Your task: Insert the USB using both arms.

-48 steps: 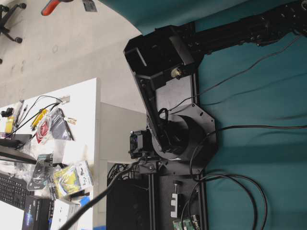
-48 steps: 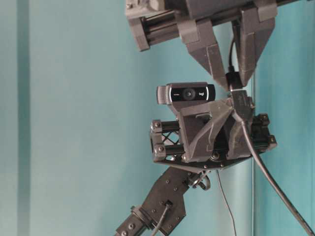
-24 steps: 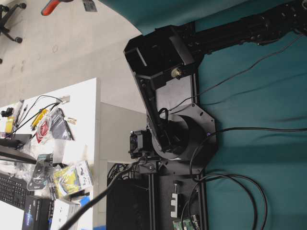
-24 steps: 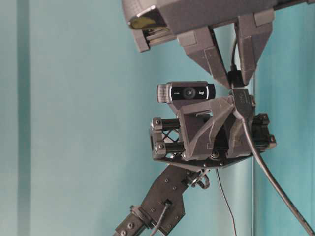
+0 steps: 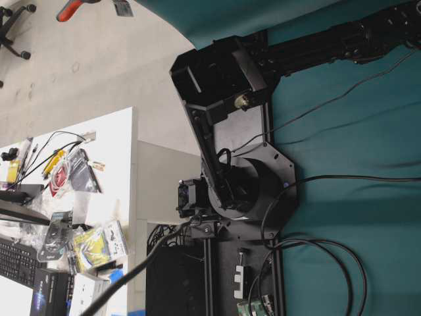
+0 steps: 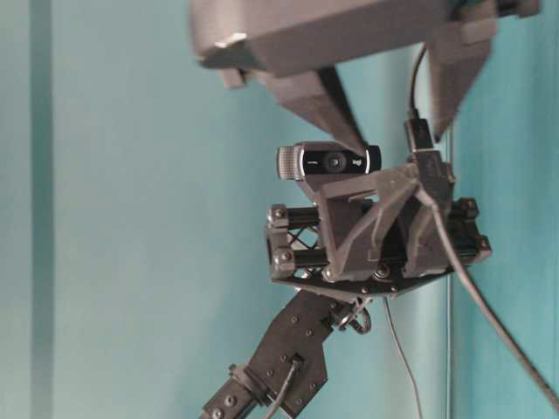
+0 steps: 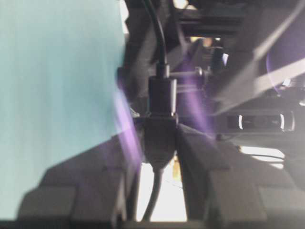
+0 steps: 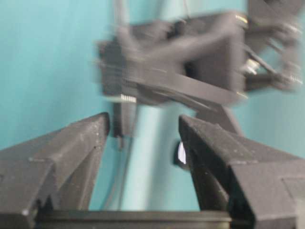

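In the table-level view the black USB plug [image 6: 418, 134] stands joined end to end with a second black connector [image 6: 428, 168]. My left gripper [image 6: 425, 176] points upward and is shut on that lower connector. Its wrist view shows the connector [image 7: 159, 136] pinched between both fingers, with the plug [image 7: 162, 95] seated above it and its cable running up. My right gripper [image 6: 397, 135] hangs above, open, its fingers spread either side of the plug without touching it. The right wrist view shows the right gripper [image 8: 143, 121] with nothing between its jaws. One black arm [image 5: 217, 131] shows overhead; both grippers are outside that view.
A webcam [image 6: 330, 162] sits on the left wrist just below the right gripper's left finger. Overhead, black cables [image 5: 329, 263] loop over the teal cloth. A white desk [image 5: 118, 131] with clutter stands at the left, and a black frame rail [image 5: 214, 276] lies by the arm's base.
My right gripper has let go of the USB plug: its fingers spread wide and its body shifted a little left. The left gripper and joined connectors stay put.
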`<state>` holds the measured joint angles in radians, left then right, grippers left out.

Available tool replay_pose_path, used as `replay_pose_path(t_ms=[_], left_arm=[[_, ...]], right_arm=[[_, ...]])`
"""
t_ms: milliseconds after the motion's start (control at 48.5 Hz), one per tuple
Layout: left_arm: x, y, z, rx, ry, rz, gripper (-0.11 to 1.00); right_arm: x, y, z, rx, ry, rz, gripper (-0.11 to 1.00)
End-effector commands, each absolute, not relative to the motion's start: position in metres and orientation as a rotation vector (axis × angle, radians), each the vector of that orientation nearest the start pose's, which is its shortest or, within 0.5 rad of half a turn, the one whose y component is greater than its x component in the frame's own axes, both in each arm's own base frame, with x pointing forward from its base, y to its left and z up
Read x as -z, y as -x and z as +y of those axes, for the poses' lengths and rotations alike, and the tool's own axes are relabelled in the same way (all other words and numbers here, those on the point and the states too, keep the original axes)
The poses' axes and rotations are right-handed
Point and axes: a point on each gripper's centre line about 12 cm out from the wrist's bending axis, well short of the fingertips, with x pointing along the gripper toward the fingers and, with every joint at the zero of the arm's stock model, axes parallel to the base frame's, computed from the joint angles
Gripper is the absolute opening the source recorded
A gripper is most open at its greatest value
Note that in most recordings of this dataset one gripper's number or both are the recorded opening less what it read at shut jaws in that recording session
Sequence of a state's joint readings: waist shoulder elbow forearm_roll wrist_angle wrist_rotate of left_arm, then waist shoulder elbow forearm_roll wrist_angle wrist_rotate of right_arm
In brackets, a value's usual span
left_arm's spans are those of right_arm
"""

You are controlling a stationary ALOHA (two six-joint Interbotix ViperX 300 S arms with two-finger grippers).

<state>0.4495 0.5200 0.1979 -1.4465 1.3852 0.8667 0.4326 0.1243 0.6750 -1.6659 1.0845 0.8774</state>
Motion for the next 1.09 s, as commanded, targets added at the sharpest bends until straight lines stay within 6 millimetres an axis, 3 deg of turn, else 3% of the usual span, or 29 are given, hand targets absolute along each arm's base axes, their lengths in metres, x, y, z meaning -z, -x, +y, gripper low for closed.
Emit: replay_pose_path(t_ms=[0, 103, 206, 413, 639, 887, 1073], left_arm=[[-0.16, -0.438, 0.084, 0.709, 1.086, 0.872, 0.23], [-0.161, -0.432, 0.088, 0.639, 1.062, 0.886, 0.23], [-0.167, -0.429, 0.097, 0.582, 1.053, 0.873, 0.23], [-0.18, -0.429, 0.106, 0.511, 1.021, 0.83, 0.23], [-0.174, -0.434, 0.103, 0.393, 0.883, 0.856, 0.23], [-0.153, -0.441, 0.085, 0.279, 0.566, 0.953, 0.23], [-0.136, -0.448, 0.07, 0.204, 0.421, 0.954, 0.23]], right_arm=[[-0.204, -0.357, 0.058, 0.451, 1.208, 0.648, 0.66], [-0.231, -0.348, 0.065, 0.497, 1.084, 0.567, 0.66], [-0.245, -0.343, 0.071, 0.516, 0.903, 0.511, 0.66], [-0.233, -0.334, 0.084, 0.538, 0.472, 0.538, 0.66], [-0.234, -0.322, 0.092, 0.59, 0.125, 0.581, 0.66], [-0.262, -0.289, 0.076, 0.612, -0.143, 0.514, 0.66], [-0.28, -0.251, 0.052, 0.604, -0.343, 0.418, 0.66]])
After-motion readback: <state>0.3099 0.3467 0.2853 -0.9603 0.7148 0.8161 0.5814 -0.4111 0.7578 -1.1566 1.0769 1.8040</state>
